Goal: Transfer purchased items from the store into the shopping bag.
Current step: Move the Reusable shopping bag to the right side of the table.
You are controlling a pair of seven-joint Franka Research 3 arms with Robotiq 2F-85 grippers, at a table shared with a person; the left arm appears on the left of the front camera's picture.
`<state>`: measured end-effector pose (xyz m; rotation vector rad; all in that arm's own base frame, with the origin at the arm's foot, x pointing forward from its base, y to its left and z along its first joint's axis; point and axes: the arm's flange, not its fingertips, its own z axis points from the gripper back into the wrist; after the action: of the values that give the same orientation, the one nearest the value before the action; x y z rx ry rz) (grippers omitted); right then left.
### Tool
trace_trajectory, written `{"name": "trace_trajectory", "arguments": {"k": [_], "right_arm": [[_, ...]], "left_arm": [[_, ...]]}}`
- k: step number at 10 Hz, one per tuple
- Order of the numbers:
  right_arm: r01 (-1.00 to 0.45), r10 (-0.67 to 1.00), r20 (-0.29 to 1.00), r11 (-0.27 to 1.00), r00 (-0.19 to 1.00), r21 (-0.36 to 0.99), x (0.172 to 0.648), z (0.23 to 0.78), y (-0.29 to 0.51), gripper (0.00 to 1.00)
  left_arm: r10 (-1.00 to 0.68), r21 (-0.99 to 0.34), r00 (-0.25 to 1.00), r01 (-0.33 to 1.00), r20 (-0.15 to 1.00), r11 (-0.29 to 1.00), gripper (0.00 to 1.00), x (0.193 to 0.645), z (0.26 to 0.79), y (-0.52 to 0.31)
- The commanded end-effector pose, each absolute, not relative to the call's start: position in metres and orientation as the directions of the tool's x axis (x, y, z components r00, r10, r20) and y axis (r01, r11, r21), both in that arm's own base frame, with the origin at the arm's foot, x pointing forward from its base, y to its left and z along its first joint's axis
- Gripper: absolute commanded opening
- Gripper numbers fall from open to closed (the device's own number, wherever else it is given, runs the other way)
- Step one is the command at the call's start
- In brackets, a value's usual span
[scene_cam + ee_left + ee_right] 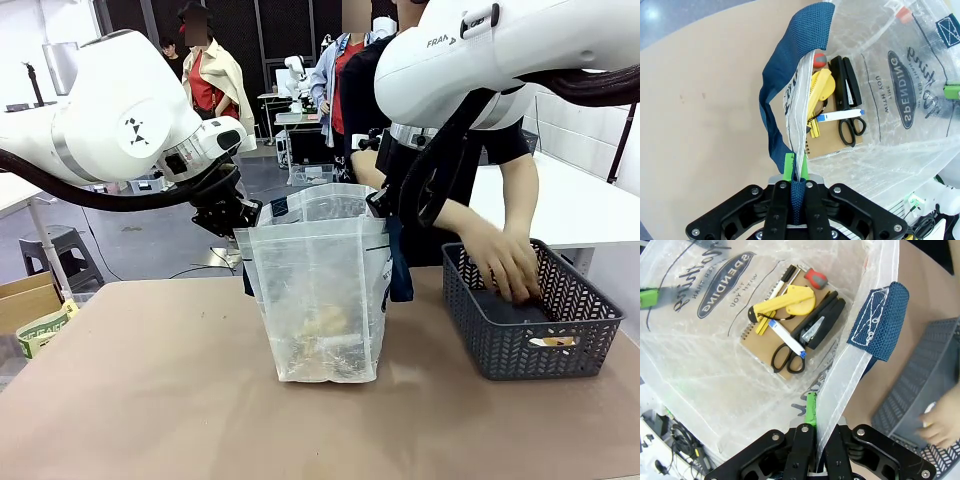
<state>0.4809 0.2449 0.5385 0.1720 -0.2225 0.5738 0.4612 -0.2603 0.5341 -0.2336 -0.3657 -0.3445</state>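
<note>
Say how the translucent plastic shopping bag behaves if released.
Probably floppy: the translucent plastic shopping bag is thin, wrinkled film, its rim held open by the left tool and right tool. Likely bottom-heavy, since the brown notebook and black-handled scissors lie flat inside.

Brown table [150, 400]: shopping bag [320, 290], grey basket [500, 345] standing apart.

A robotics lab. White robot arms [130, 130] flank a brown table [140, 400]. Beyond: a white workbench [590, 215] right, a stool [58, 245] on grey floor [150, 235] left.
</note>
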Motion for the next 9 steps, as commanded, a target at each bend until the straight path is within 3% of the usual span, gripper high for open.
{"name": "trace_trajectory", "arguments": {"k": [1, 9], "right_arm": [[-0.551, 0.513, 0.259, 0.829, 0.818, 0.097, 0.4815, 0.5404, 0.2416, 0.0], [-0.551, 0.513, 0.259, 0.829, 0.818, 0.097, 0.4815, 0.5404, 0.2416, 0.0]], "left_arm": [[-0.271, -0.161, 0.881, 0.354, 0.388, 0.921, 0.0, 0.4611, 0.5347, -0.2568], [-0.271, -0.161, 0.881, 0.354, 0.388, 0.921, 0.0, 0.4611, 0.5347, -0.2568]]}}
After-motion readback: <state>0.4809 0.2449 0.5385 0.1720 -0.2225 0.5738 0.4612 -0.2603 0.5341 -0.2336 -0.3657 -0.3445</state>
